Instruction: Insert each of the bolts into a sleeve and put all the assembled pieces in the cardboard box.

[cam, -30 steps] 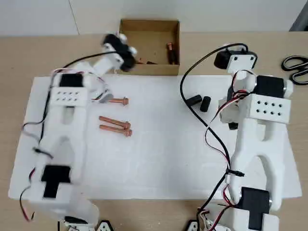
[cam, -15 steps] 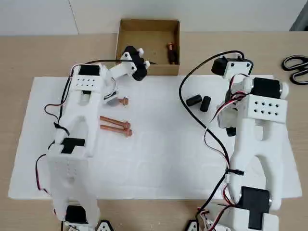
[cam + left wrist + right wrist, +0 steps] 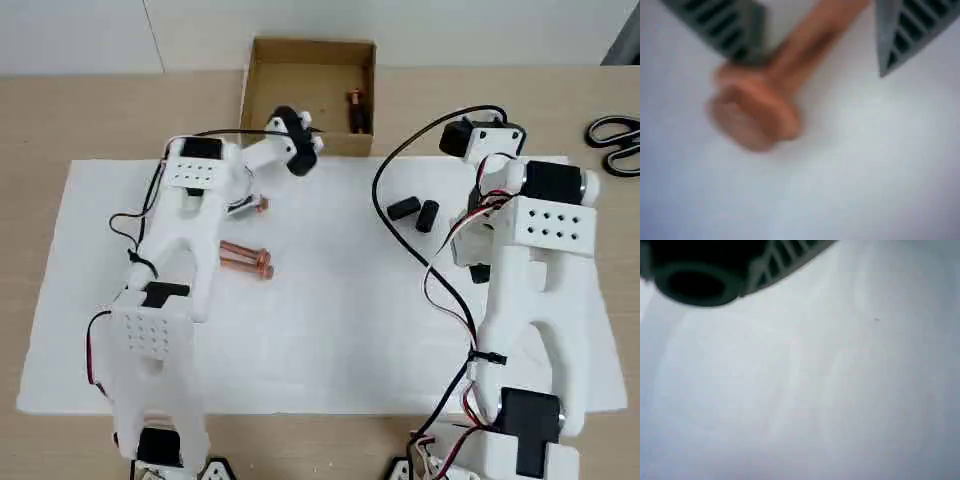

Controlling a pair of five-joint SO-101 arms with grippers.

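L arm has swung back from the cardboard box (image 3: 262, 75). L claw (image 3: 815, 50) is wide, straddling a bolt (image 3: 755, 110) on the white sheet (image 3: 330, 330). R claw (image 3: 478, 262): can't tell, sleeve (image 3: 695, 285) is by it.

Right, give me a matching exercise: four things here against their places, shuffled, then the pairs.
1 cardboard box
2 scissors
3 loose black sleeves
4 two bolts lying together

A on the mat beside the left arm
B off the mat, outward of the right arm
C past the mat's far edge
D on the mat by the right arm's cable

Pairs: 1-C; 2-B; 3-D; 4-A
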